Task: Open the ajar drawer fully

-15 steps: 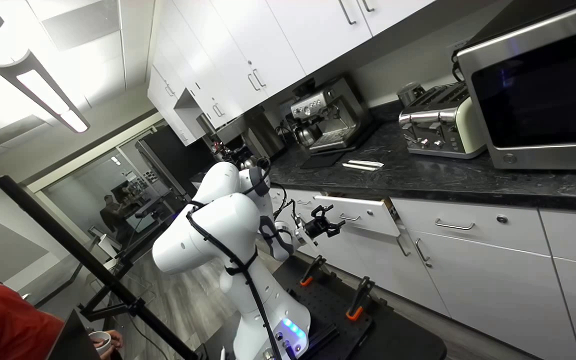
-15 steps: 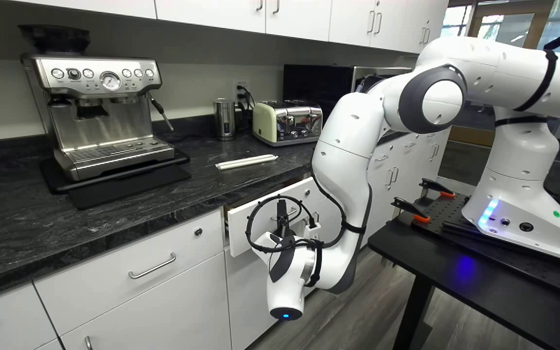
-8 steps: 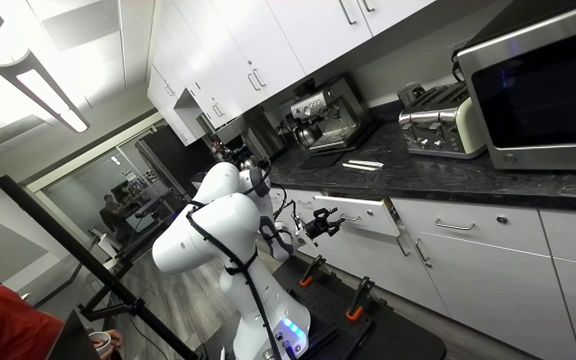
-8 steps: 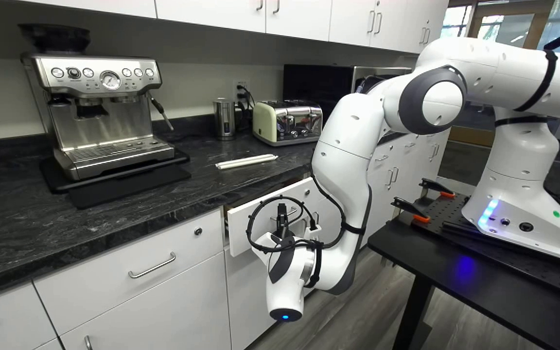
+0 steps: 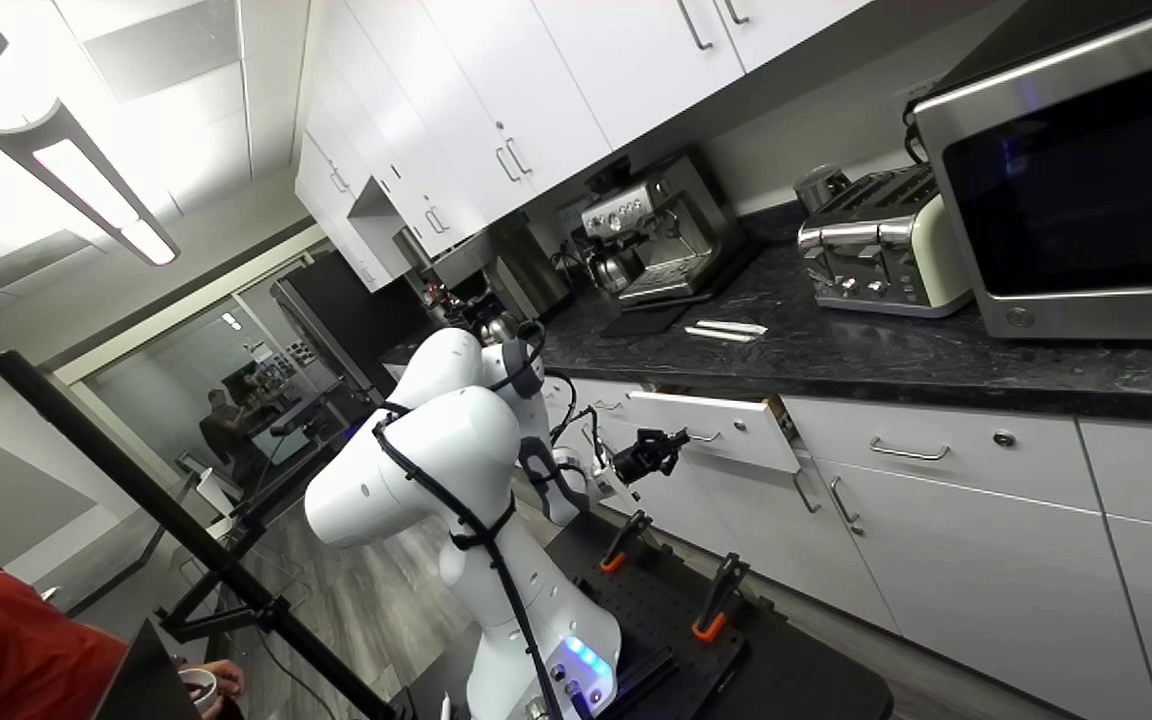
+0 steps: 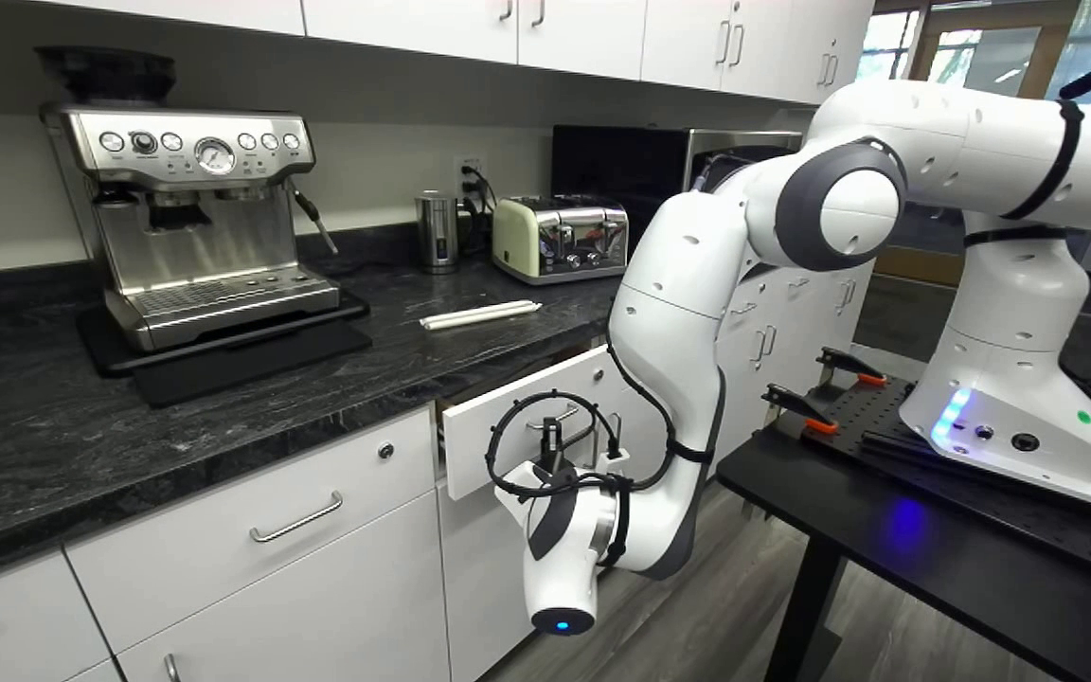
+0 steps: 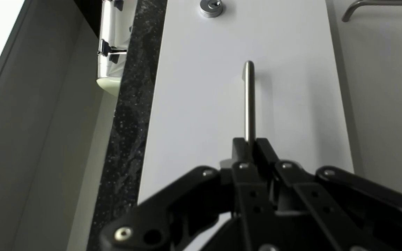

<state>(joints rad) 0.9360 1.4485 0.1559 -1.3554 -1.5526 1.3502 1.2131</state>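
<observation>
Drawer (image 7: pixel 204 97): partly out beneath the bench (image 5: pixel 886 345), directly ahead of the hand (image 7: pixel 251 143), white front facing it.
Handle (image 7: pixel 249 101): level, running along the front's long axis.
Hand: fingers drawn together on the handle, near its end away from the lock (image 7: pixel 210 7).
Pull: probably straight outward, square to the handle.

White arm (image 5: pixel 476 440) bent at elbow (image 6: pixel 861 210), forearm (image 6: pixel 678 256) slanting down to low wrist (image 6: pixel 560 568); black hand (image 7: pixel 251 146) pointing outward from it, fingers (image 7: pixel 239 150) pinched close together.
</observation>
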